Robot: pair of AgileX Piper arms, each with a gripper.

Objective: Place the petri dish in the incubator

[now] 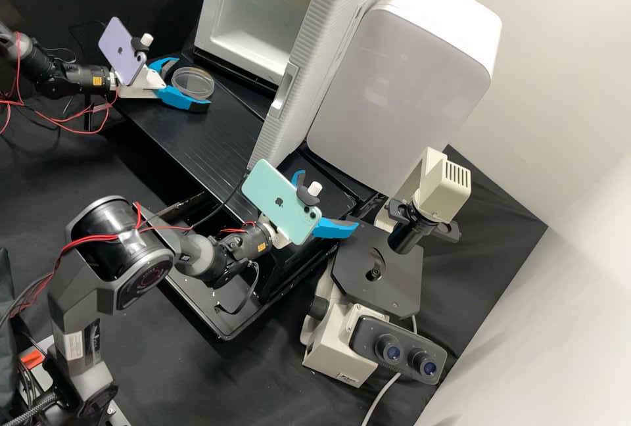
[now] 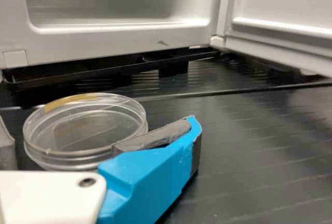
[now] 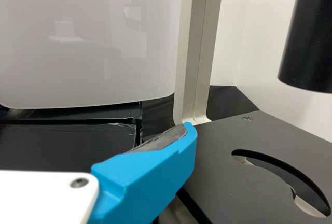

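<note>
A black bench (image 1: 197, 140) runs under a white wall, with dark cloth spread around it. At its far end stands one white incubator (image 1: 230, 25), its door (image 1: 309, 51) swung wide and its white chamber facing the bench.

The single petri dish (image 2: 85, 128) lies flat on the bench just in front of the incubator's sill, outside the chamber. The left gripper (image 1: 189, 84) reaches in low from the far left, its jaws spread apart with the dish between them. One blue finger (image 2: 155, 167) lies along one side of the dish, its grey pad right at the rim, and the other sits on the opposite side. We cannot tell whether either pad presses the clear wall. The dish wears its lid, and a pale yellow strip shows along its far rim. We cannot make out anything else inside.

The right gripper (image 1: 327, 208) hangs well apart from the dish, near the door's lower corner. It holds nothing and its jaws are parted. One of its fingers (image 3: 150, 177) points over the black stage (image 3: 249, 151) of the one microscope (image 1: 358, 340). A tall white rounded housing (image 1: 407, 77) stands behind that stage.

We count two arms, and each carries one phone at its wrist, a lilac phone (image 1: 121, 50) on the left and a mint phone (image 1: 279, 201) on the right.
</note>
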